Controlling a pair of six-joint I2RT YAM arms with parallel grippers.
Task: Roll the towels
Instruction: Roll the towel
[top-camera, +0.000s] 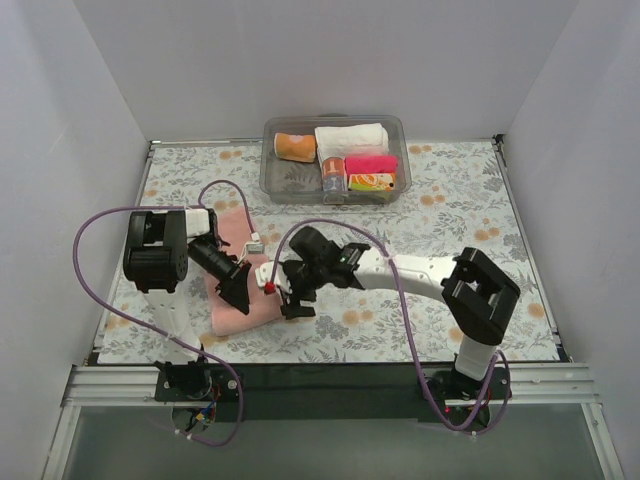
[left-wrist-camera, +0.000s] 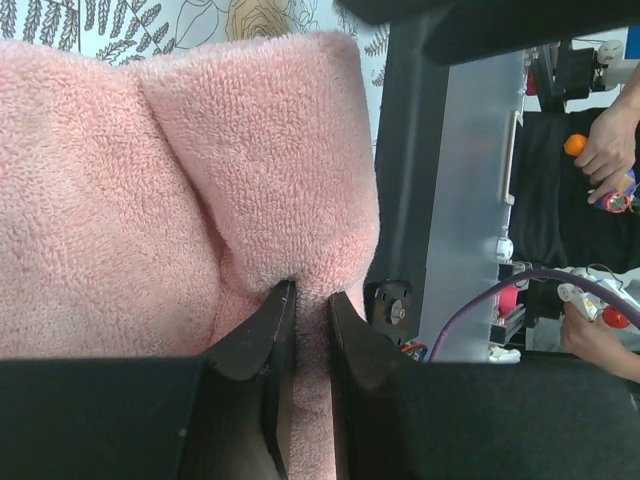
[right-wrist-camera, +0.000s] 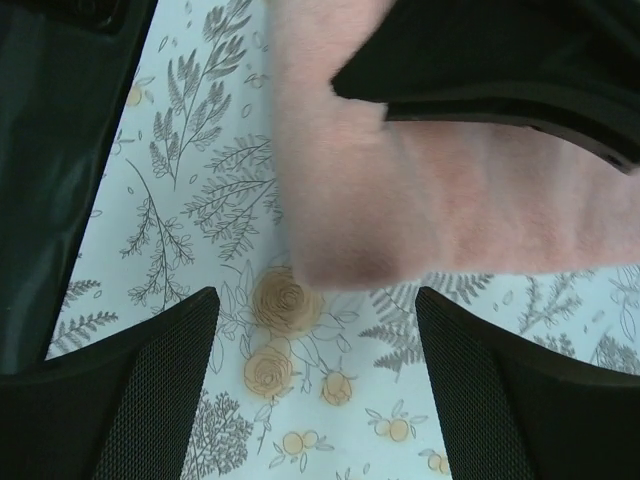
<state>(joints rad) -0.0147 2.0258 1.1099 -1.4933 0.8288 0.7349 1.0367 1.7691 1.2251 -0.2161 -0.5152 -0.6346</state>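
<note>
A salmon-pink terry towel (top-camera: 236, 262) lies folded on the floral tablecloth at the left front. In the left wrist view, the towel (left-wrist-camera: 150, 200) fills most of the frame. My left gripper (left-wrist-camera: 308, 292) is shut on a raised fold of it near its front edge, with pink terry pinched between the jaws. From above, the left gripper (top-camera: 238, 293) sits on the towel's near part. My right gripper (top-camera: 287, 297) hovers just right of the towel. In the right wrist view, the right gripper (right-wrist-camera: 317, 300) is open with only tablecloth between its fingers. The towel's edge (right-wrist-camera: 420, 200) lies just beyond the fingertips.
A clear plastic bin (top-camera: 278, 184) at the back holds a white roll (top-camera: 350, 138), a hot-pink roll (top-camera: 370, 163), an orange piece (top-camera: 295, 146) and a small patterned roll (top-camera: 333, 176). The black front rail (left-wrist-camera: 410, 200) runs close to the towel.
</note>
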